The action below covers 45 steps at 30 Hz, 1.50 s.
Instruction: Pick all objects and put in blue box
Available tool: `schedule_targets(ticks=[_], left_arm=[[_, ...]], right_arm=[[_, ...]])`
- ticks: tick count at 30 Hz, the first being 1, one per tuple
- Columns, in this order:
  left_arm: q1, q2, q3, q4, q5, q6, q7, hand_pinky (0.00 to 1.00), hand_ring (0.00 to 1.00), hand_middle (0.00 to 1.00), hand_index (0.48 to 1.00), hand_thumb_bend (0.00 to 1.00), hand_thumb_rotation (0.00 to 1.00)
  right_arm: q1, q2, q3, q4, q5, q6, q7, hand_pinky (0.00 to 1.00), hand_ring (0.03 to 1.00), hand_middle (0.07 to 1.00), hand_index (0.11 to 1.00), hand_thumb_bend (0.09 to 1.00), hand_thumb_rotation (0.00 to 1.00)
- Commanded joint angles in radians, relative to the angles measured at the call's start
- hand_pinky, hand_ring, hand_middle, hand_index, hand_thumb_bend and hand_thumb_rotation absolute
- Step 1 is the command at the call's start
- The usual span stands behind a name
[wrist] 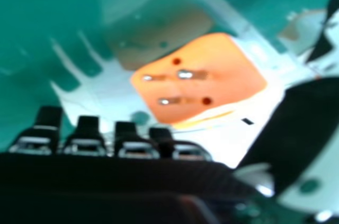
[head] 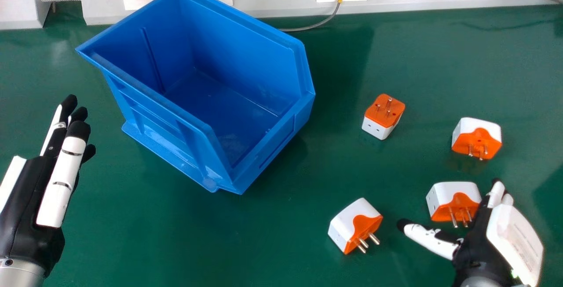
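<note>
I hold my right hand (head: 479,245), fingers and thumb apart, beside the near-right white-and-orange boxy plastic adapter (head: 445,196), likely for grasping.

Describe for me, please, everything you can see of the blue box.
The blue box looks like moulded plastic, open-topped, with ribs outside and a front wall lower than its back. It stands upright on the green table, its low front turned towards the robot's right and near side. Pale marks show on its floor, and the left hand is beside it, not touching.
</note>
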Motion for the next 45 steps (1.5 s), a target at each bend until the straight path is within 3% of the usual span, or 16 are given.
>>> schedule_targets(ticks=[1,4,8,11,14,16,21,27,33,37,45], left_arm=[[0.0,0.009,0.013,-0.009,-0.005,-0.013,0.002,0.95,0.99,1.0,1.0,0.45,1.0],[-0.007,0.011,0.014,0.011,-0.006,-0.023,-0.002,0.95,0.99,1.0,1.0,0.44,1.0],[-0.005,0.011,0.012,-0.008,-0.003,-0.01,0.003,0.95,0.99,1.0,1.0,0.44,1.0],[-0.01,0.015,0.015,0.01,-0.006,-0.016,-0.002,0.95,0.99,1.0,1.0,0.44,1.0],[-0.01,0.015,0.015,0.005,-0.005,-0.012,0.0,0.95,0.99,1.0,1.0,0.44,1.0],[-0.018,0.018,0.016,0.029,-0.006,-0.023,-0.003,0.96,0.99,1.0,1.0,0.44,1.0],[-0.02,0.018,0.017,0.035,-0.009,-0.024,-0.004,0.96,0.99,1.0,1.0,0.45,1.0],[-0.013,0.017,0.016,0.012,-0.004,-0.014,0.002,0.96,0.99,1.0,1.0,0.45,1.0],[-0.01,0.02,0.017,0.003,-0.001,-0.007,0.004,0.96,0.99,1.0,1.0,0.45,1.0],[-0.013,0.021,0.019,0.014,-0.001,-0.008,0.004,0.96,0.99,1.0,1.0,0.45,1.0],[-0.01,0.018,0.019,-0.005,-0.003,0.008,0.011,0.96,0.99,1.0,1.0,0.46,1.0]], right_arm=[[-0.032,0.0,-0.02,0.003,0.011,0.013,-0.016,0.94,0.99,1.0,0.991,0.713,0.41],[-0.05,0.005,-0.034,0.01,0.029,0.02,-0.02,0.94,0.99,1.0,0.99,0.714,0.42],[-0.069,0.012,-0.052,0.021,0.059,0.018,-0.034,0.94,0.99,1.0,0.99,0.714,0.42],[-0.088,0.01,-0.065,0.045,0.08,0.015,-0.045,0.95,0.99,1.0,0.991,0.714,0.42],[-0.107,0.005,-0.073,0.07,0.095,0.017,-0.053,0.95,0.991,1.0,0.992,0.714,0.42],[-0.114,0.004,-0.076,0.075,0.099,0.021,-0.055,0.95,0.991,1.0,0.992,0.714,0.42],[-0.12,0.004,-0.074,0.083,0.099,0.028,-0.056,0.95,0.992,1.0,0.993,0.715,0.42],[-0.145,-0.001,-0.075,0.119,0.112,0.044,-0.062,0.95,0.993,1.0,0.993,0.715,0.42],[-0.161,-0.01,-0.073,0.139,0.118,0.064,-0.054,0.95,0.993,1.0,0.995,0.715,0.42],[-0.172,-0.016,-0.075,0.159,0.122,0.074,-0.054,0.95,0.993,1.0,0.994,0.715,0.42],[-0.197,-0.02,-0.091,0.207,0.14,0.098,-0.05,0.95,0.993,1.0,0.991,0.717,0.43]])
